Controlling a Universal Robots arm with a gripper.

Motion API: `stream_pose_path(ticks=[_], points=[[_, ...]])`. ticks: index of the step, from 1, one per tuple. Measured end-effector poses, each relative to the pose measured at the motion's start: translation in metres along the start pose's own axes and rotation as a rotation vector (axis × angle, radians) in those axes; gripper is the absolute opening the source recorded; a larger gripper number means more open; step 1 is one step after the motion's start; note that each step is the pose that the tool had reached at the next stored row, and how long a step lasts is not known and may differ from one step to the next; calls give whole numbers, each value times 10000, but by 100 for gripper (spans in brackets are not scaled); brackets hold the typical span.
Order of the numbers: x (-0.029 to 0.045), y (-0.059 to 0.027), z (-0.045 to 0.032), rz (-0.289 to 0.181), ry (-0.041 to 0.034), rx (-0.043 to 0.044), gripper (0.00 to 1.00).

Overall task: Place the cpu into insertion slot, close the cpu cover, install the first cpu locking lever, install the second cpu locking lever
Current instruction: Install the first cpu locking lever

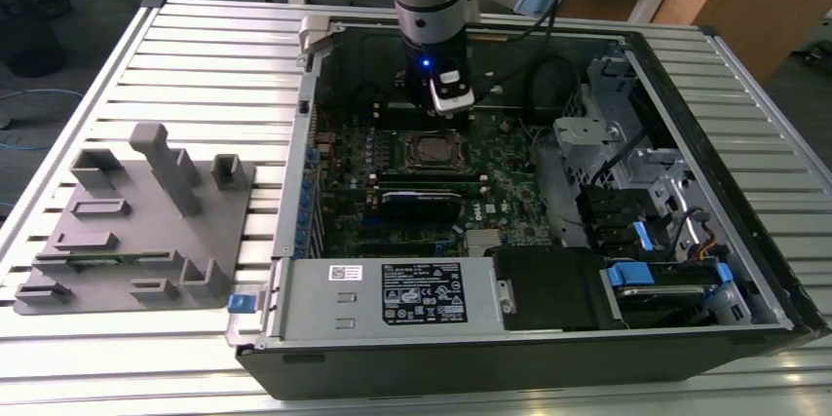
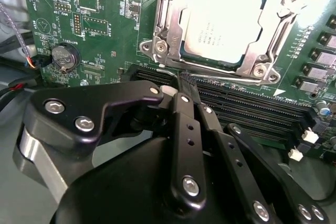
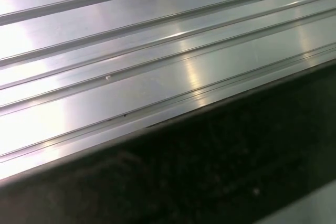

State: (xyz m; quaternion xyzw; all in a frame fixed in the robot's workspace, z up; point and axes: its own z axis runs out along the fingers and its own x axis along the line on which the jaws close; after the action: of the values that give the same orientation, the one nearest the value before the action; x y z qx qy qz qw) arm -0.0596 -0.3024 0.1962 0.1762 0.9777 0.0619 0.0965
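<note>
My end effector [image 2: 184, 85], clenched with nothing visible in it, hovers just beside the insertion slot [image 1: 430, 151], where the cpu [image 2: 223, 22], which I judge light, stiff, fragile and best held by its edges, lies framed by the cpu cover [image 2: 164, 22].

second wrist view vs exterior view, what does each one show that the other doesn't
Second wrist view: a coin cell battery, and the gripper with jaws shut. Exterior view: grey parts fixture, slatted table, power supply. Both: the cpu under the flat cpu cover, the green motherboard, and the gripper beside the socket.
</note>
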Motion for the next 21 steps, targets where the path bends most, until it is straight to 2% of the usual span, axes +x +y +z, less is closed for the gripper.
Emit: stream_pose_path(ticks=[10, 21], points=[[32, -17, 10, -4, -46, -15, 11], [33, -16, 0, -4, -48, -17, 11]])
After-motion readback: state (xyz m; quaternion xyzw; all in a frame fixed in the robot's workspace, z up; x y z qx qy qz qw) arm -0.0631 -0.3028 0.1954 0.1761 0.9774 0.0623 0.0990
